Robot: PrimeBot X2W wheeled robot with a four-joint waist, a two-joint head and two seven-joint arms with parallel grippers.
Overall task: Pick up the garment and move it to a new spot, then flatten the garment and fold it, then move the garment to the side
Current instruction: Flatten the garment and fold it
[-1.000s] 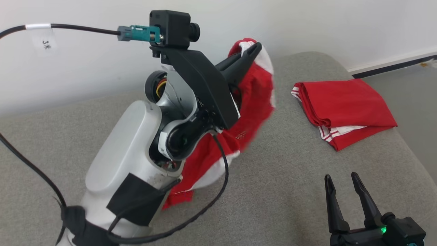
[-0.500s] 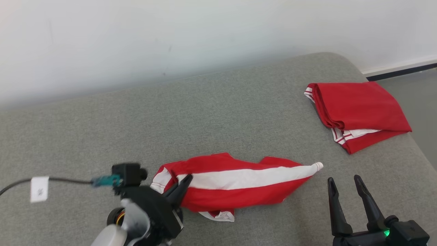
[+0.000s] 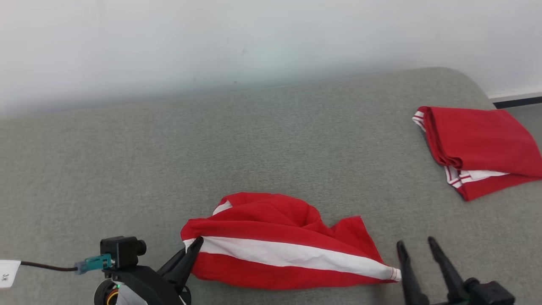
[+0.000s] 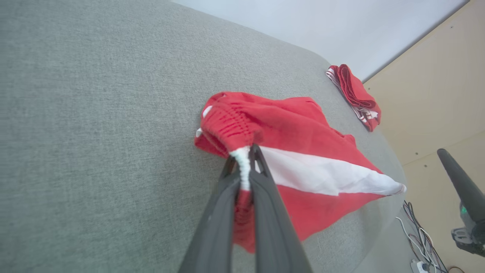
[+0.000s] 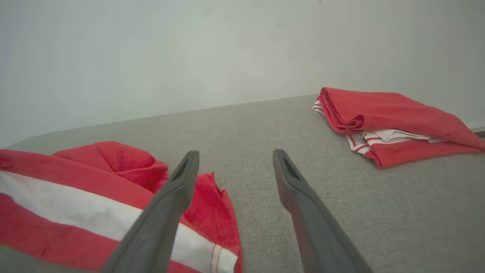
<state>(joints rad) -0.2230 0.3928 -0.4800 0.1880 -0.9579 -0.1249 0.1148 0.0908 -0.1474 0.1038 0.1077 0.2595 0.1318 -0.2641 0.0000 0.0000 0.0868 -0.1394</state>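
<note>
- Head view shows the garment point(image 3: 283, 241), a red cloth with a broad white stripe. It lies rumpled on the grey cushion point(image 3: 254, 140) close to the near edge, between the two grippers.
- The left gripper point(image 3: 194, 246) sits low at the garment's left end. In the left wrist view its fingers point(image 4: 265, 212) are pressed together on the gathered edge where the white stripe ends, so the cloth is pinched there.
- The right gripper point(image 3: 416, 245) hangs just beside the garment's right tip and, as far as I can tell, is not touching it. The right wrist view shows its fingers point(image 5: 303, 197) standing wide apart with nothing between them.
- A second red piece, the folded garment point(image 3: 478, 148), lies well apart at the far right of the cushion.
- To my eye the carry to a new spot is done, since the cloth rests on the cushion. That makes flattening the step in hand: the far part of the cloth is bunched into a hump and the right side is creased.
- The next move, I'd say, calls for the right gripper to come down on the right tip, or the corner just behind it, and close there. Then the two can draw the cloth taut between them.
- The left grip is on a thin bit of edge, so a hard tug might pull it free. A slow, even pull looks wiser.
- The cloth looks light and limp, and will likely drag on the cushion's weave rather than slide.
</note>
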